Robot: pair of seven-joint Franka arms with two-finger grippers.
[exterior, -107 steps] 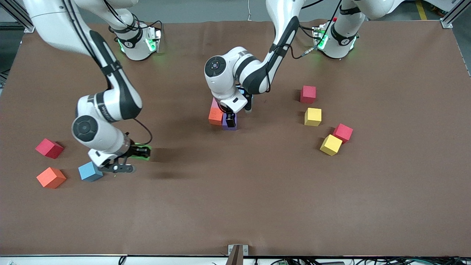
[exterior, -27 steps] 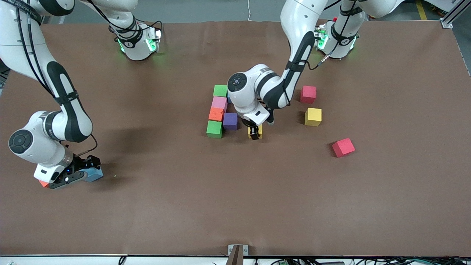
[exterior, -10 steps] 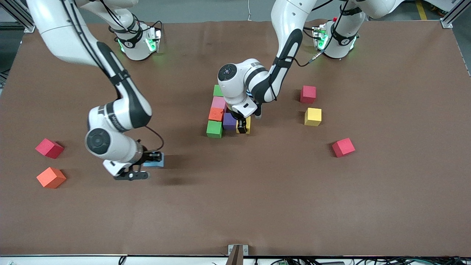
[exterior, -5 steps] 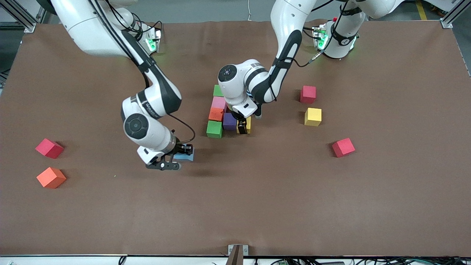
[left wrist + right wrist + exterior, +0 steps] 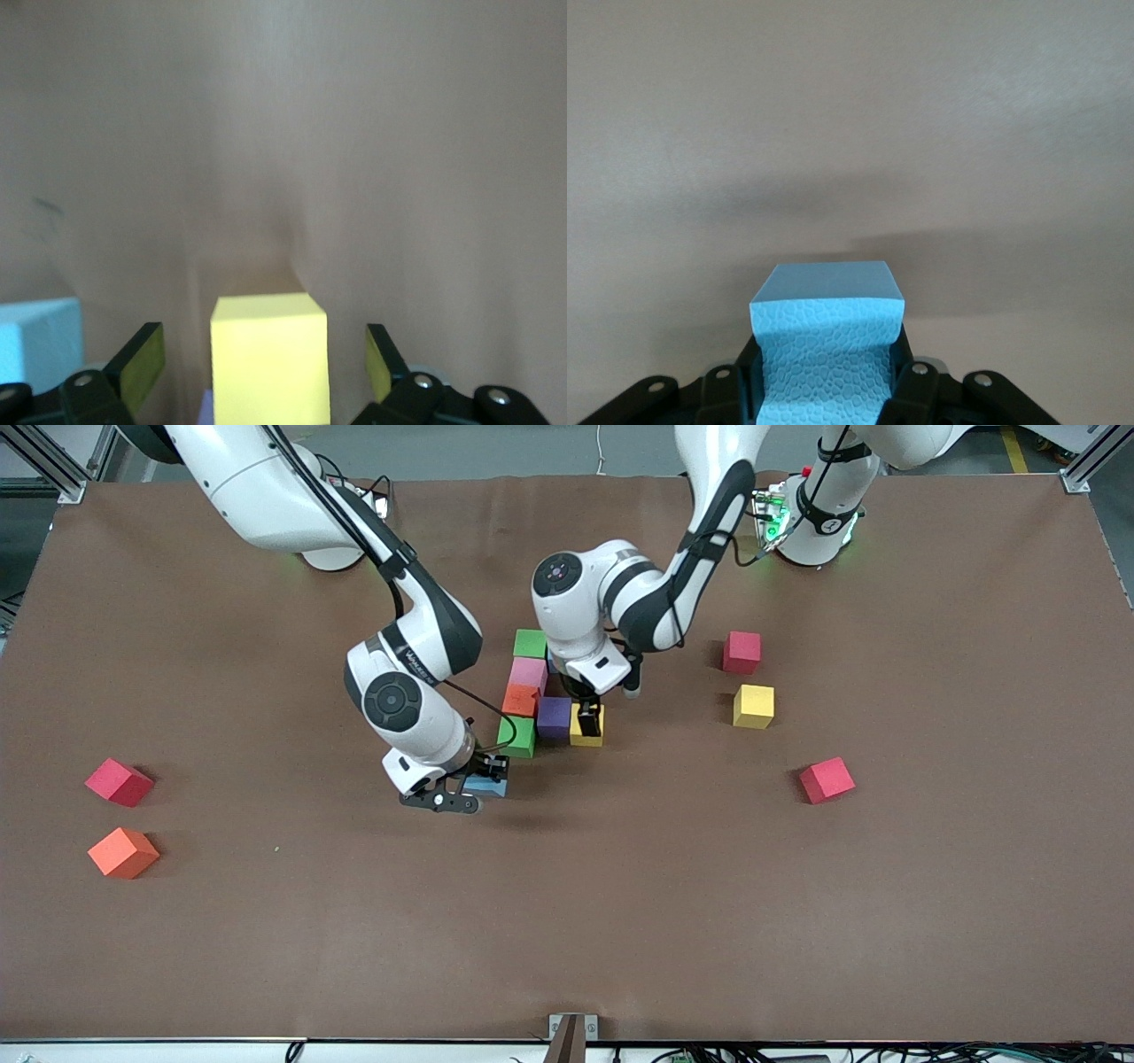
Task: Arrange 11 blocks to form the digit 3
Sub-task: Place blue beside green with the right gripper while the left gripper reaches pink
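Presently the partial digit 3 stands mid-table as a tight cluster of matte foam cubes: a column running toward the front camera of green block, pink block, orange block and a second green block, with a purple block and a yellow block forming a short row off the orange one toward the left arm's end. The left gripper sits over that yellow block, fingers spread wide and clear of both its sides, as the left wrist view confirms. The right gripper is over the table just beside the second green block, pinching a light blue block; in the right wrist view the foam is visibly squeezed in at the waist between the pads, its pebbled surface plain. Loose cubes lie well apart: a red block and a yellow block toward the left arm's end, another red block nearer the camera, and a red block with an orange block at the right arm's end. All rest on the brown table.
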